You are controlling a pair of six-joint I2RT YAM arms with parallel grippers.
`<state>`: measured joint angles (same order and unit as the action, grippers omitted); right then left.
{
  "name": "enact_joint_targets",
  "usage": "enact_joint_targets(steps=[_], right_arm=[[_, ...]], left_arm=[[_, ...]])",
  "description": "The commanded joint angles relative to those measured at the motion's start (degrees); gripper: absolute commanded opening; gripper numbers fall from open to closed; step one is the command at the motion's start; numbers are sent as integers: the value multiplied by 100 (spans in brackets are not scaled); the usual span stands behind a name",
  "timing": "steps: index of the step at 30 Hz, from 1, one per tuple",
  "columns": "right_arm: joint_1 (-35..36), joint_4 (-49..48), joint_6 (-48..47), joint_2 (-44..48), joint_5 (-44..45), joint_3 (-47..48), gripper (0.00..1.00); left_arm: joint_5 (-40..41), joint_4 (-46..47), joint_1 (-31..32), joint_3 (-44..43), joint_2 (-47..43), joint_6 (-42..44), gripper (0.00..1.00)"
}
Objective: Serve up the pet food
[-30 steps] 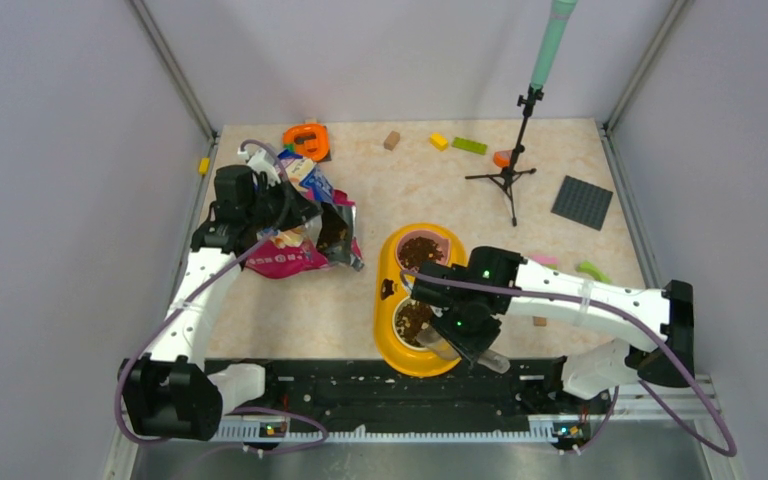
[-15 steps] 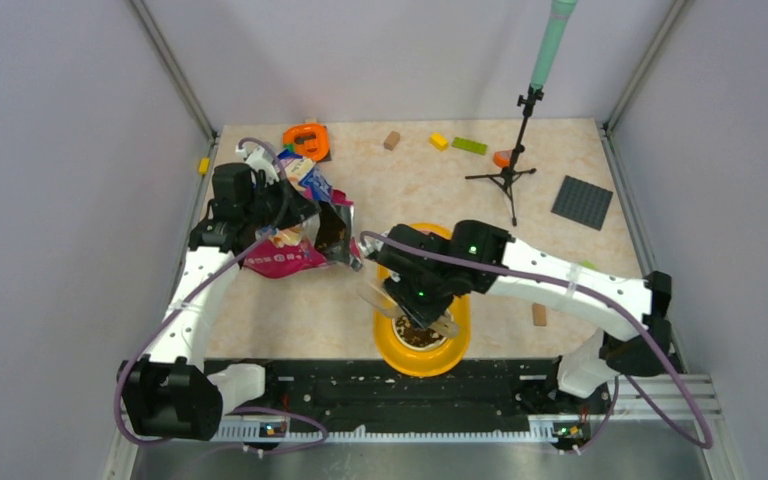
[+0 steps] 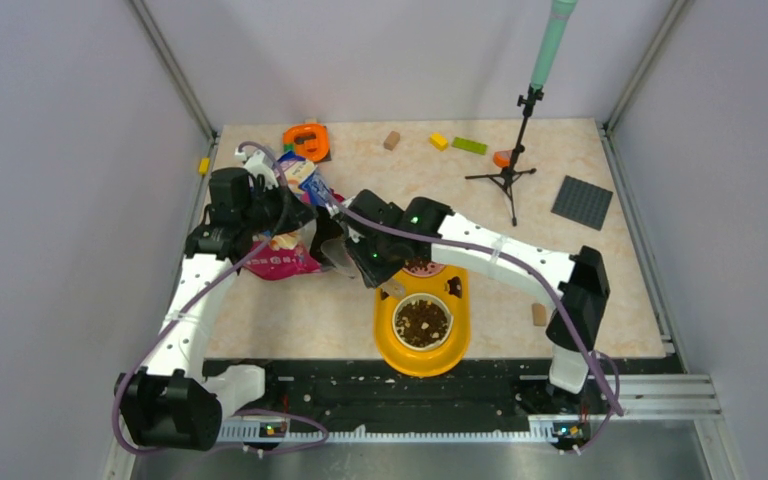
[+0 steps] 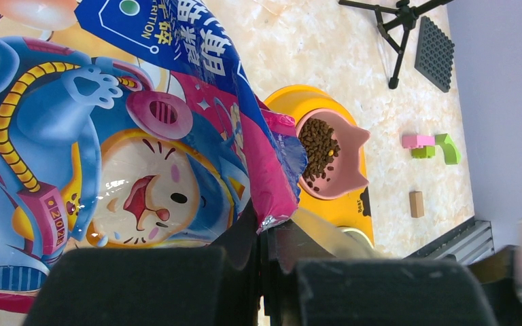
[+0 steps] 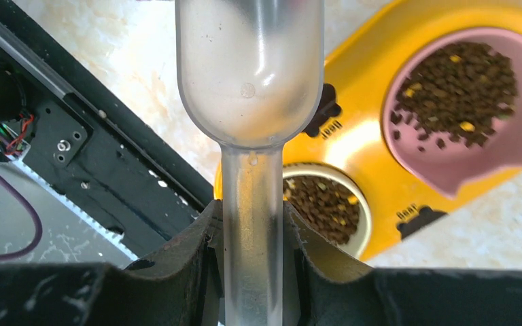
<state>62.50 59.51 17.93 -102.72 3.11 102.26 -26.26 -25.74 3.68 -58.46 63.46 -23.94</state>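
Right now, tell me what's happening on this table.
The left fingers pinch an edge of the cat food bag. The right fingers are shut on the handle of a clear scoop, whose cup looks empty; it sits close beside the bag. In the yellow feeder, the pink bowl and the white bowl both already hold kibble.

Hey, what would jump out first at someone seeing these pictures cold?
The glossy cartoon cat food bag, pinched in the left fingers on the left side. Next, the yellow double feeder at centre front, filled with brown kibble, and the clear scoop clamped in the right fingers.
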Motion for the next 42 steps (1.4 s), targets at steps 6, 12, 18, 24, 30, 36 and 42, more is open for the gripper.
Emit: enact_joint_targets(steps=[6,12,18,24,30,36,42], right_arm=[[-347,-1065,550,-870,-660,199,0],[-648,-1295,1025,-1522,-1005,269,0],[-815,-1682,1316,-1851,-1240,382,0],[-981,-1570,1316,-2839,-1171,1287,0],[-984,-2062,1431,-3506,-740,2126,0],[-985,-3355,1212,-3128,-451,1604,0],[-993,-5191,913,-1978,-481,-229,0]], left_arm=[[-331,716,-26,32,-312,-170,0],[-382,827,-26,128,-462,-262,0],[-528,955,-23,378,-608,-316,0],[-590,998,-26,514,-741,-373,0],[-720,1044,-25,540,-690,-461,0],[-561,1027,-26,512,-649,-371,0],[-462,1064,-26,383,-420,-398,0]])
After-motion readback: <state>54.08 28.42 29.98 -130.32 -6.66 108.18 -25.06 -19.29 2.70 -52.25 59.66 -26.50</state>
